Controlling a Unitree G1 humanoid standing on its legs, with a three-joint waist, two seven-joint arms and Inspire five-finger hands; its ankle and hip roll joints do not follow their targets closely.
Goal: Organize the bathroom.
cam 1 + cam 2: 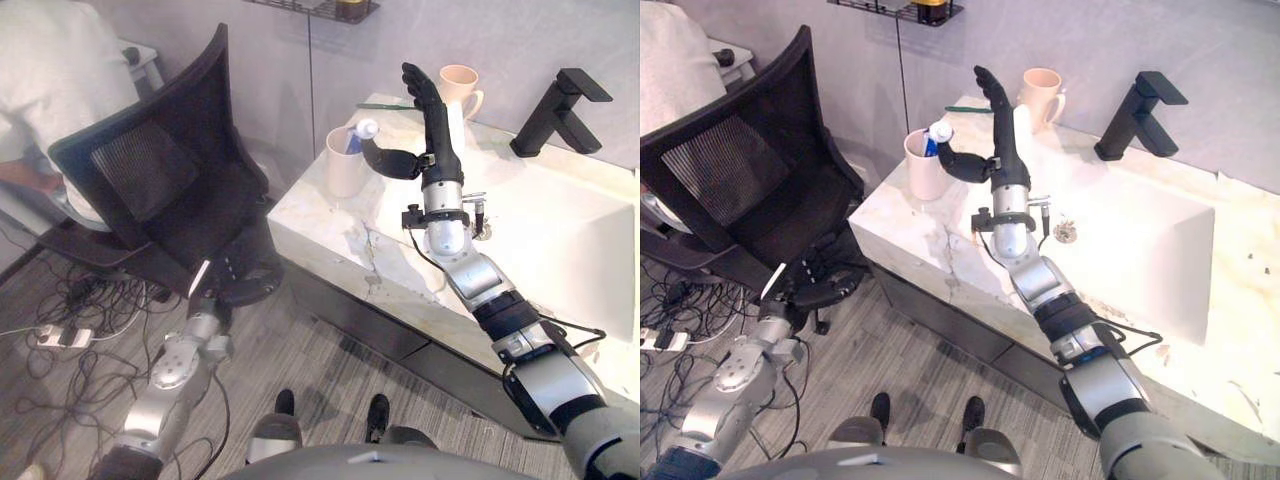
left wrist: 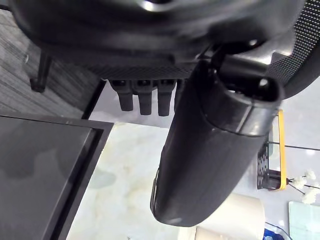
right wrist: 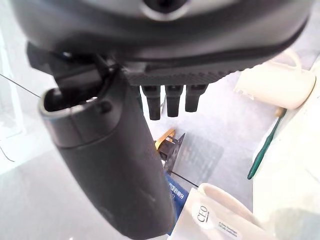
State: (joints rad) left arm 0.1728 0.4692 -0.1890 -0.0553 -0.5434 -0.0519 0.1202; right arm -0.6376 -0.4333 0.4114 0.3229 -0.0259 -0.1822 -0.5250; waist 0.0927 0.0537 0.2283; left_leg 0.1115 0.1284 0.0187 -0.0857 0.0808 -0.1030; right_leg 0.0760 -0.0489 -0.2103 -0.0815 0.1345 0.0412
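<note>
A cream cup [image 1: 345, 160] holding a blue-and-white toothpaste tube [image 1: 365, 130] stands at the near left corner of the marble counter [image 1: 320, 225]. A green toothbrush [image 1: 385, 106] lies flat on the counter behind it, next to a peach mug [image 1: 458, 88]. My right hand [image 1: 430, 120] is raised over the counter just right of the cup. It is open, with straight fingers [image 3: 172, 100] and its thumb [image 3: 115, 165] pointing toward the tube, touching nothing. My left hand [image 1: 240, 288] hangs low beside the counter's front, open and holding nothing.
A black office chair [image 1: 160, 170] stands left of the counter, with a person [image 1: 50, 70] behind it. The sink basin [image 1: 560, 240] and a black faucet [image 1: 560, 112] lie to the right. A wire shelf [image 1: 320, 8] hangs on the wall. Cables and a power strip [image 1: 60, 335] lie on the floor.
</note>
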